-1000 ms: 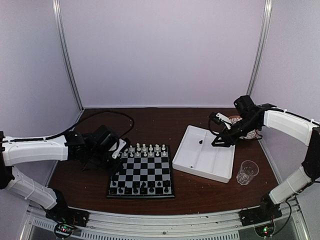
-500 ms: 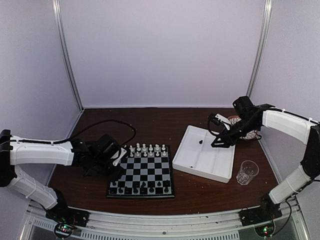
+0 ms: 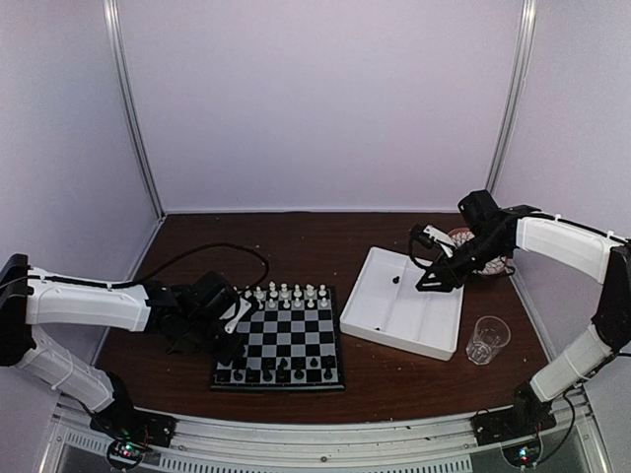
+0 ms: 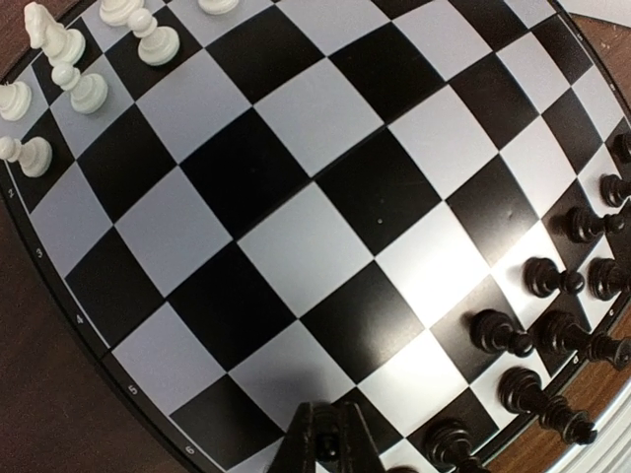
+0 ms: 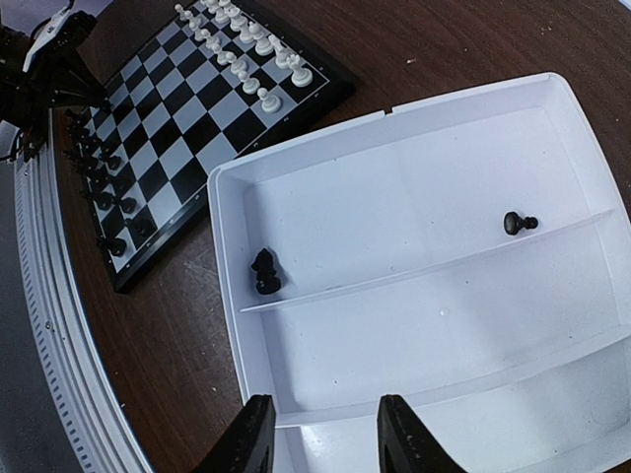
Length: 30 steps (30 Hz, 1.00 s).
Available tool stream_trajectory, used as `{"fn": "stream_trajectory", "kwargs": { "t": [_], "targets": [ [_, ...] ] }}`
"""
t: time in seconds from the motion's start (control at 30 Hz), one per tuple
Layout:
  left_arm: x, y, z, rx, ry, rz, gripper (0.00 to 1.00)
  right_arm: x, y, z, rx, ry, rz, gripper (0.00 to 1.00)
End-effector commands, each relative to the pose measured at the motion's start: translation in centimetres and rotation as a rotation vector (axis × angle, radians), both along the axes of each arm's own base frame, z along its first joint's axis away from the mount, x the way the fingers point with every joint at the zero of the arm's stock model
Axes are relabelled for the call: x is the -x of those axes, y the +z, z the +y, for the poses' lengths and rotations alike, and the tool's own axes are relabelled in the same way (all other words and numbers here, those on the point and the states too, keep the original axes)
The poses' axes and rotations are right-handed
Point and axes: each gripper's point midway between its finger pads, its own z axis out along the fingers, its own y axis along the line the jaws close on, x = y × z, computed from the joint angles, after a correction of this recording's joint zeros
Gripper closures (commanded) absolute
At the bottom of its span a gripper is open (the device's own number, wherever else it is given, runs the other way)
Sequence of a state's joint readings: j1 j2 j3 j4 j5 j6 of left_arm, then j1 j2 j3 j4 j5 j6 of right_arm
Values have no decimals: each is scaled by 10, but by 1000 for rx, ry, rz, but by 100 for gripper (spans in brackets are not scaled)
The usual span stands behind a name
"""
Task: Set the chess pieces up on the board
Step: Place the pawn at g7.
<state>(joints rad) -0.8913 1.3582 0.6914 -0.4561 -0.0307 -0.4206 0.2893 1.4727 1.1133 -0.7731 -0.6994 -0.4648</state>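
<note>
The board point(image 3: 286, 340) lies on the brown table, with white chess pieces point(image 3: 286, 293) along its far rows and black chess pieces point(image 3: 281, 372) along its near rows. My left gripper point(image 3: 235, 340) hovers over the board's near-left corner. In the left wrist view its fingers point(image 4: 328, 443) are shut on a tiny black piece above the checks point(image 4: 296, 197), with black men point(image 4: 552, 335) at the right. My right gripper point(image 5: 325, 419) hangs open above the white tray point(image 5: 414, 325), which holds a black knight point(image 5: 264, 271) and a black pawn point(image 5: 518, 223).
The white divided tray point(image 3: 429, 330) sits right of the board. A clear glass point(image 3: 486, 338) stands at its near right. A patterned dish point(image 3: 498, 264) lies behind the right gripper point(image 3: 426, 281). A black cable point(image 3: 222, 251) loops behind the left arm.
My left arm has lowered its shut gripper over the board's near-left corner. The right arm has stayed over the tray.
</note>
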Motion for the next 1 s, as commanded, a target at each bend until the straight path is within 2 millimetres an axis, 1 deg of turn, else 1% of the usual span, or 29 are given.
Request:
{"fn": "stream_trajectory", "kwargs": {
  "t": [0.0,0.13,0.2,0.53,0.8,0.9,0.97],
  "targets": [
    [0,1,-9,52,6,-1,98,-2,0,1,-12,4,1,60],
    [2,-2,-8,63,16,7,98,-1,0,1,-12,5,3,60],
    [7,-3,-11,77,5,29,98,-1,1,1,-12,4,2,60],
    [11,-5,-7,68,8,31,99,0,2,1,-17,5,1,60],
    [17,1,-3,63,4,34,99,0,2,1,-19,7,3,60],
    [12,3,0,49,17,6,99,0,2,1,-19,7,2,59],
    [11,0,-1,39,16,11,99,0,1,2,-18,8,4,59]
  ]
}}
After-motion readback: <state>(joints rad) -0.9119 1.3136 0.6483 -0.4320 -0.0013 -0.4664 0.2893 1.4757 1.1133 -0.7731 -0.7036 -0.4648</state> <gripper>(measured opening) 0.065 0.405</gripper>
